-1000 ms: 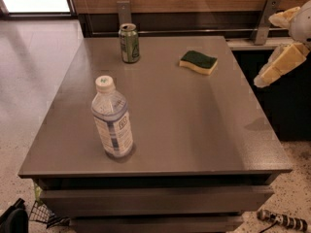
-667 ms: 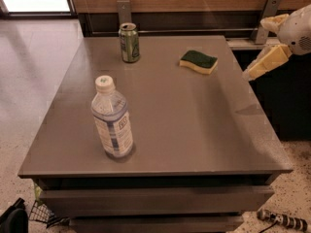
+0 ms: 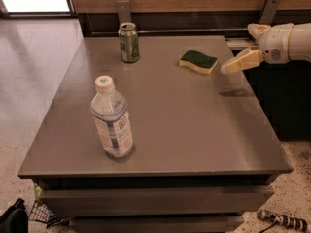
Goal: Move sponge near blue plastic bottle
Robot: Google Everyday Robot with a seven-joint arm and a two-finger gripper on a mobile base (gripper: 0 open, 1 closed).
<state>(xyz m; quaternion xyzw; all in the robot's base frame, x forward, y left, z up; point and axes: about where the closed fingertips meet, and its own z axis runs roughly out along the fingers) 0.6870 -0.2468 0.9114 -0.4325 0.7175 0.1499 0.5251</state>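
The sponge (image 3: 198, 62), yellow with a dark green top, lies flat on the grey table (image 3: 194, 130) at the far right. The blue plastic bottle (image 3: 112, 120), clear with a white cap and blue-and-white label, stands upright at the front left, far from the sponge. My gripper (image 3: 238, 50) reaches in from the right edge, just right of the sponge and above the table. It is open and empty, with its lower finger (image 3: 241, 62) pointing at the sponge without touching it.
A green drink can (image 3: 129, 42) stands at the table's back left. A wood-panelled wall with metal brackets runs behind. A dark cabinet (image 3: 282, 101) stands to the right. A black bag (image 3: 12, 220) and a cable (image 3: 282, 221) lie on the floor.
My gripper has moved left and slightly down, from beyond the table's right edge to just beside the sponge. The sponge, bottle and can have not moved.
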